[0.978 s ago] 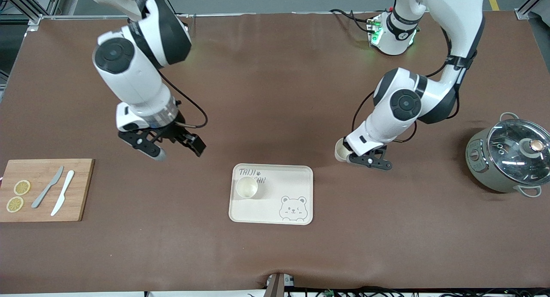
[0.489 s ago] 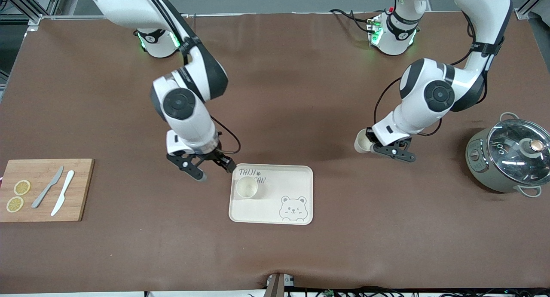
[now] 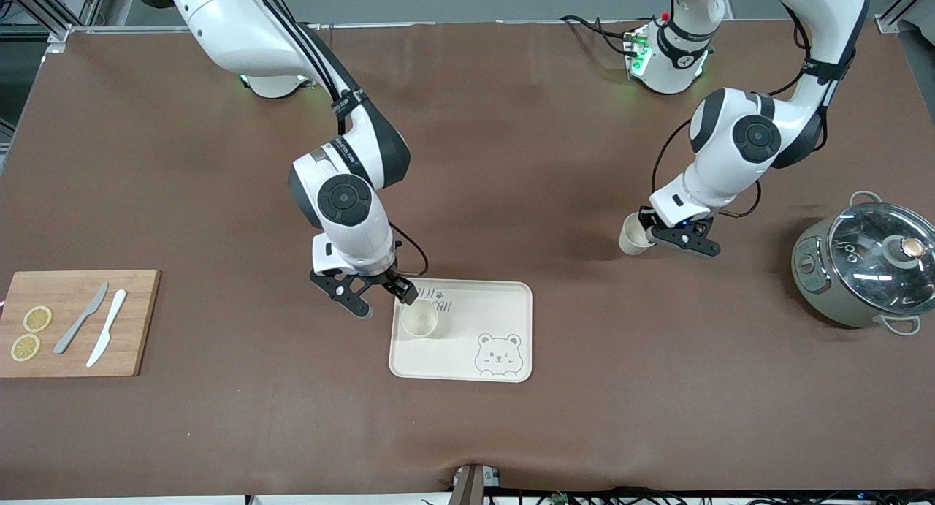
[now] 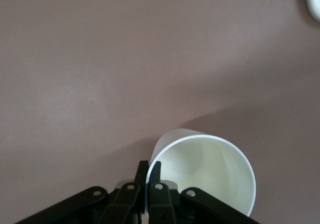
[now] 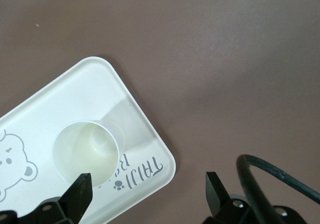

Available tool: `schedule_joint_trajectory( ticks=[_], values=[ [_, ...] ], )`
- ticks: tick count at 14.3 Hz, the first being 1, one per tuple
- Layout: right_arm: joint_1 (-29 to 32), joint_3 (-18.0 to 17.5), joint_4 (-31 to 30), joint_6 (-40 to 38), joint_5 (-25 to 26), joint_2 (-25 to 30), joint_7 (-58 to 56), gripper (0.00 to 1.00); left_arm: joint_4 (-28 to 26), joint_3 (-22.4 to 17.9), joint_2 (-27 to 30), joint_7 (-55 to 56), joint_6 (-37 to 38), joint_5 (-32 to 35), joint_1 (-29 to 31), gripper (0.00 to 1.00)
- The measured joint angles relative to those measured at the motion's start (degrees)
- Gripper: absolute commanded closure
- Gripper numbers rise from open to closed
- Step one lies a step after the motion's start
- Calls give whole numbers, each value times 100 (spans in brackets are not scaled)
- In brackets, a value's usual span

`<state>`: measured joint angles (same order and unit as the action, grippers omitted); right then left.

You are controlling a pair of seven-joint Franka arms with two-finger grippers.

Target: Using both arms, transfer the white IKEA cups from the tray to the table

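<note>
- While one white cup (image 3: pixel 420 321) sat on the tray (image 3: pixel 504 300), the job stood about half done
- The left end effector (image 3: pixel 676 234) pinched the other cup (image 3: pixel 632 242) by its rim, over bare worktop (image 3: pixel 511 161) toward the left arm's end
- The right end effector (image 3: pixel 372 297) hung wide open over the tray's corner, beside the tray's cup, gripping nothing

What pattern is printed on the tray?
A grey cartoon bear face on the tray; clearest in the front view.

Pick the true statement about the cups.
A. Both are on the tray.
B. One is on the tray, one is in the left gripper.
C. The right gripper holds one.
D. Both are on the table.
B: one cup stands on the tray, the other cup is pinched by the left gripper.
</note>
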<state>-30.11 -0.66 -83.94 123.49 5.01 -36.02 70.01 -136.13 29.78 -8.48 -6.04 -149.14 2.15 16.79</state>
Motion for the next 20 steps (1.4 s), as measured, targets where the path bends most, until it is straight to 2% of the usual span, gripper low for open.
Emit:
schedule_joint_trajectory(
  ticks=[4, 9, 11, 16, 20],
  values=[
    [7, 48, 88, 3, 6, -82, 20, 0, -435, 1, 126, -456, -328, 0, 358, 100],
    [11, 60, 172, 209, 12, -293, 166, 0, -800, 8, 543, -640, -332, -77, 386, 100],
    [9, 65, 303, 248, 16, -436, 221, 0, -948, 10, 681, -1148, -333, -552, 423, 100],
    [8, 76, 393, 303, 106, -621, 513, 0, -1134, 3, 795, -3152, -333, -2335, 762, 100],
    [-30, 76, 404, 397, 166, -750, 782, 0, -1187, 3, 795, -3472, -333, -2605, 790, 100]
  ],
)
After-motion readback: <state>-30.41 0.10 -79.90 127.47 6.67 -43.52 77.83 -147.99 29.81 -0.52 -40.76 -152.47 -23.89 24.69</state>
